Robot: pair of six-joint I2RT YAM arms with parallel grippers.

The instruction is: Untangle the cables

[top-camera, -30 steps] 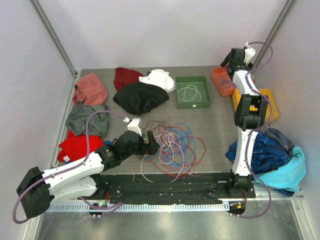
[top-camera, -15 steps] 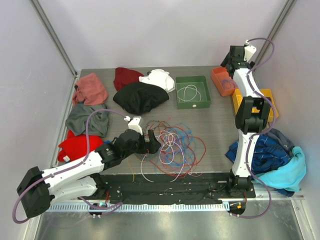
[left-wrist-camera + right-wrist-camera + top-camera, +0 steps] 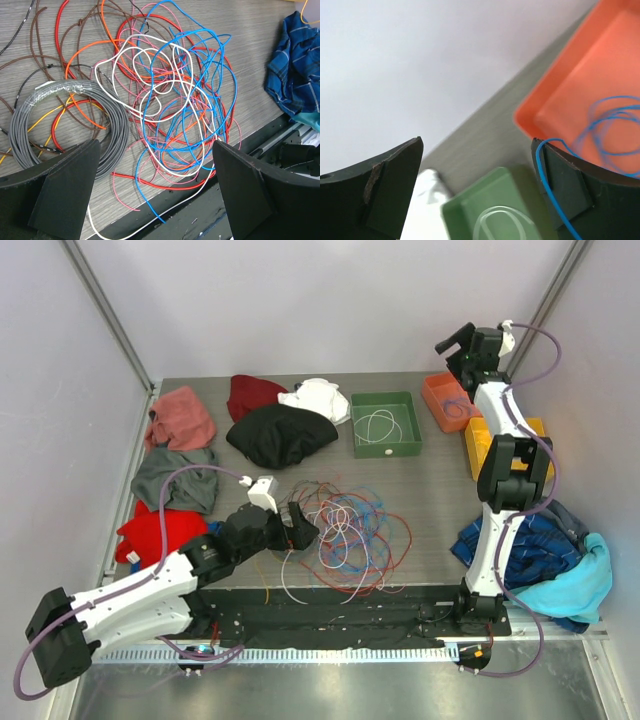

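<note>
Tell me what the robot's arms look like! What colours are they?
The left arm and right arm are smooth white tubes joined by chunky black joints. A thin purple hose loops along each one. The left gripper and right gripper each have two flat black fingers, shaped like wedges and a bit scuffed at the edges.

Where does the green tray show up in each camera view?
Top external: the green tray lies at rear centre, left of the orange tray.
Right wrist: the green tray is at the bottom centre, partly cut off by the lower edge.
Left wrist: not in view.
Shared landmark: the orange tray, next to the green one in both views that show it.
</note>
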